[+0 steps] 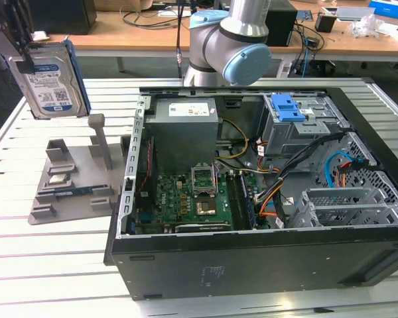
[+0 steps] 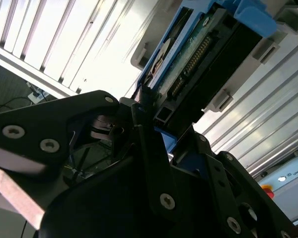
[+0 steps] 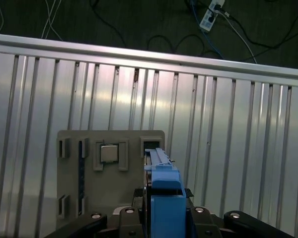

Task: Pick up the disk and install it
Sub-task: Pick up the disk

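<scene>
Silver metal, blue-and-white label, blue plastic rail frame: the disk (image 1: 53, 83) is up in the air at about ten o'clock in the exterior view. It hangs nearly upright and touches nothing but the tool. The black two-finger gripper (image 1: 26, 61) is clenched on it, gripping at the disk's eleven o'clock corner, so most of the drive dangles below the grip.

Right under it, at six o'clock, sits the flat grey plastic fixture tray (image 1: 73, 179) on the slatted aluminium table (image 1: 26, 265). The disk is well clear of it.

What bugs us is that off-centre hold. We reckon a quick swing could let the drive pivot or slip in the fingers, and the tray's upright posts are right there to catch it.

Off at four o'clock from the disk is the open black computer case (image 1: 252, 258). Its near wall stands between the disk and the silver metal drive cage with the blue plastic latch (image 1: 298, 119). Come in low and we'd guess the rail frame clips that wall.

The loose orange, blue and black cables (image 1: 298, 172) beside the cage look like prime snag material too.
</scene>
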### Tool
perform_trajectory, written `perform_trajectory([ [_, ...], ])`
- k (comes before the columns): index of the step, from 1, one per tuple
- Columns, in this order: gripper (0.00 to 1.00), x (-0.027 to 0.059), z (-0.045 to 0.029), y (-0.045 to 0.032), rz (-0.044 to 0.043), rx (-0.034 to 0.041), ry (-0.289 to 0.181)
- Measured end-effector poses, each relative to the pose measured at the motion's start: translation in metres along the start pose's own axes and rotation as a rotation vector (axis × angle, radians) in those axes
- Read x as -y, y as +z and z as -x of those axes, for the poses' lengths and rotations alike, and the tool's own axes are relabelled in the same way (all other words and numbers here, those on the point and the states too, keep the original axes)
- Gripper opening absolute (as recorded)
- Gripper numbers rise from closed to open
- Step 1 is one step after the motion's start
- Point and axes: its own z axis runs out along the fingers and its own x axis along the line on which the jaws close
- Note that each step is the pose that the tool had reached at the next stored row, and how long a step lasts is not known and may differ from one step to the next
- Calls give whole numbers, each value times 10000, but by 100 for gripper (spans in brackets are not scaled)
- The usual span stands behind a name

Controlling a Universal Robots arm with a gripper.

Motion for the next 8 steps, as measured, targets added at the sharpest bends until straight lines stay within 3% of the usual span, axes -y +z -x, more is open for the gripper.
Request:
perform_trajectory([
  [8,37,-5,3,-130,0,0,0],
])
